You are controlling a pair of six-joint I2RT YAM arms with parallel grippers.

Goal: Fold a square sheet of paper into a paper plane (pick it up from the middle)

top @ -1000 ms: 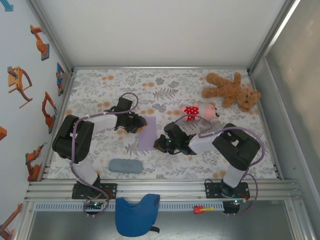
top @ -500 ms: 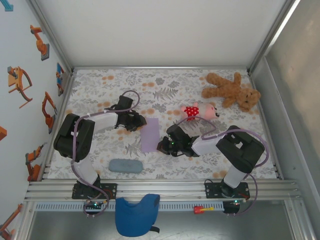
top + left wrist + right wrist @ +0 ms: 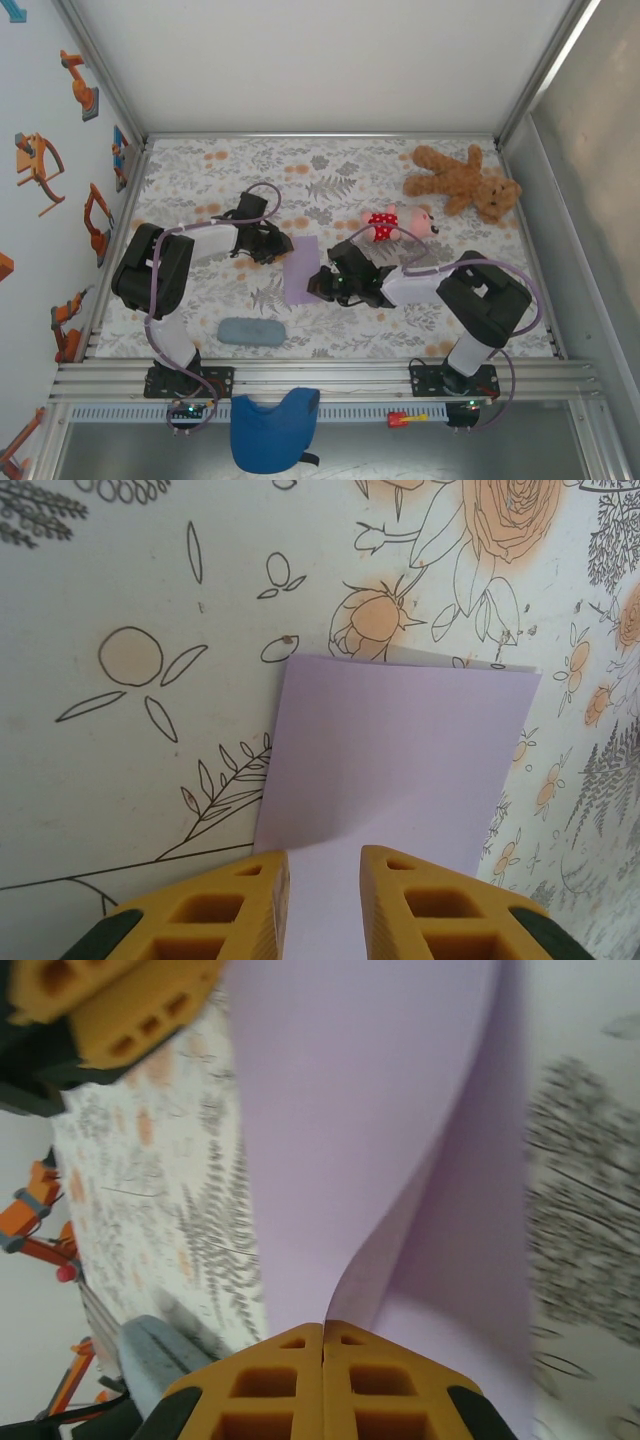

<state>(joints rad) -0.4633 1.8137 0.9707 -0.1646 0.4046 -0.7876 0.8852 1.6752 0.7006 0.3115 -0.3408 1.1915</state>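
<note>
The square sheet of paper (image 3: 300, 270) is pale lavender and lies on the floral mat between the two arms. My right gripper (image 3: 318, 285) is at its right edge. In the right wrist view the right gripper (image 3: 323, 1325) is shut on the paper (image 3: 340, 1110), and the pinched edge curls up from the closed fingertips. My left gripper (image 3: 275, 245) sits at the paper's upper left edge. In the left wrist view the left gripper (image 3: 325, 865) is low over the paper (image 3: 400, 740), its yellow fingers (image 3: 250, 900) a narrow gap apart with nothing pinched between them.
A grey-blue oblong pad (image 3: 251, 331) lies near the mat's front edge. A pink doll in a red dress (image 3: 400, 222) is just behind the right arm, and a brown teddy bear (image 3: 465, 182) is at the back right. A blue cloth (image 3: 272, 430) hangs off the front rail.
The paper has shifted slightly right with the right gripper still shut on its edge. The left gripper has edged right to the paper and its jaws have narrowed.
</note>
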